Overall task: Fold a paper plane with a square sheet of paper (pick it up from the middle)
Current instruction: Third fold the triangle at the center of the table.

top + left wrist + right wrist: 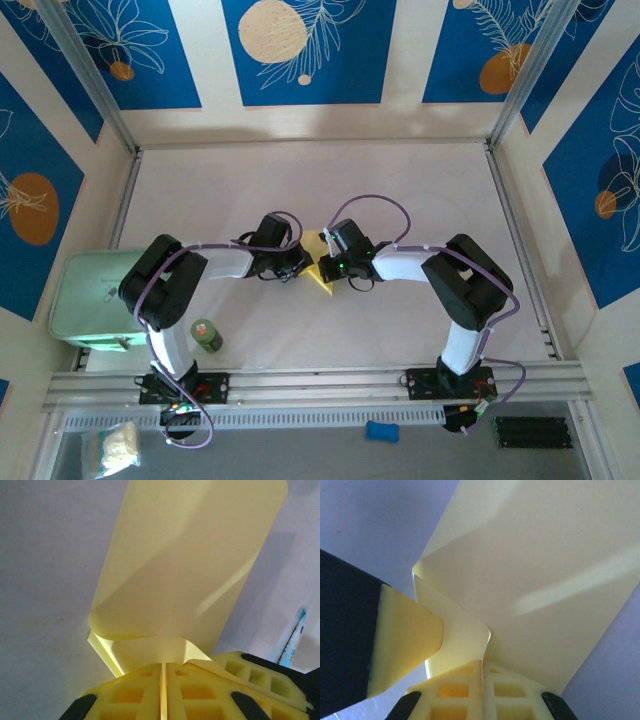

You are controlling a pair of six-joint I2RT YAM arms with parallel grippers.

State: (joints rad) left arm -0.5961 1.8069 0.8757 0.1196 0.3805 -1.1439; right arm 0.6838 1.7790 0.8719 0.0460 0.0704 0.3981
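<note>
Pinching yellow sheet (190, 565): right hand (482, 664) clamped on it, left hand slightly open around it; tension evenly, crease against surface (400, 180).

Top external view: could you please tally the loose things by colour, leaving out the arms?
Yellow: 1, paper sheet
Green: 2, pale box, small bottle
Blue: 1, small block
White: 1, bag
Black: 1, bar
Total: 6
</note>
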